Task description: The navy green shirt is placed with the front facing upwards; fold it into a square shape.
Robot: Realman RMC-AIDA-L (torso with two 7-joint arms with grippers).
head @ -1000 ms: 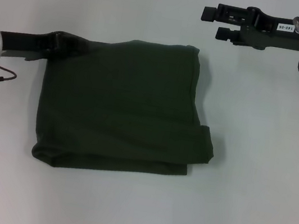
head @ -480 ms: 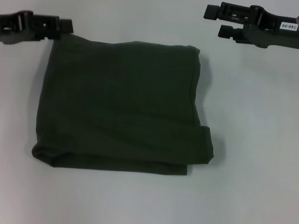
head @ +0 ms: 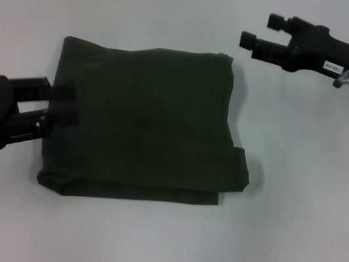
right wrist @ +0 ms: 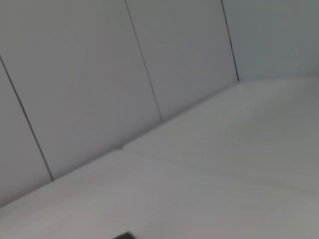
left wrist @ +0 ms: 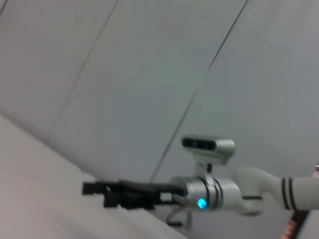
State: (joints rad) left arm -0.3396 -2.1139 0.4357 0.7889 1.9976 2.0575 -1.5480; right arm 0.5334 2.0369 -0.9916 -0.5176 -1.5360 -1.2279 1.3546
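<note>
The left gripper point(head: 58, 107) sits above the shirt's left edge, about halfway down that side. Its two fingers are spread apart with a gap between them and they grasp nothing; the tips overlap the cloth edge, though they are well above it. A second ago this gripper was up at the shirt's far left corner, right against the fabric. It has since let go, drawn off, and risen above the left edge.

The right gripper point(head: 256, 32) hangs clear of the shirt, beyond its far right corner, also spread open and holding nothing. It has tilted and drifted slightly away from the shirt over the last second. The left wrist view shows that same right gripper point(left wrist: 99, 191) low over the table point(head: 289, 242), with bare wall behind it.

The navy green shirt point(head: 142, 122) lies flat on the table as a compact, nearly square stack of layers, its far left corner now lying neat and flat. One layer sticks out as a small flap at the near right corner. The print and collar are hidden inside the folds.

With both grippers off the cloth and the shape close to square, the folding looks essentially finished; the left gripper may be set to tidy that side.

No containers are in view.
</note>
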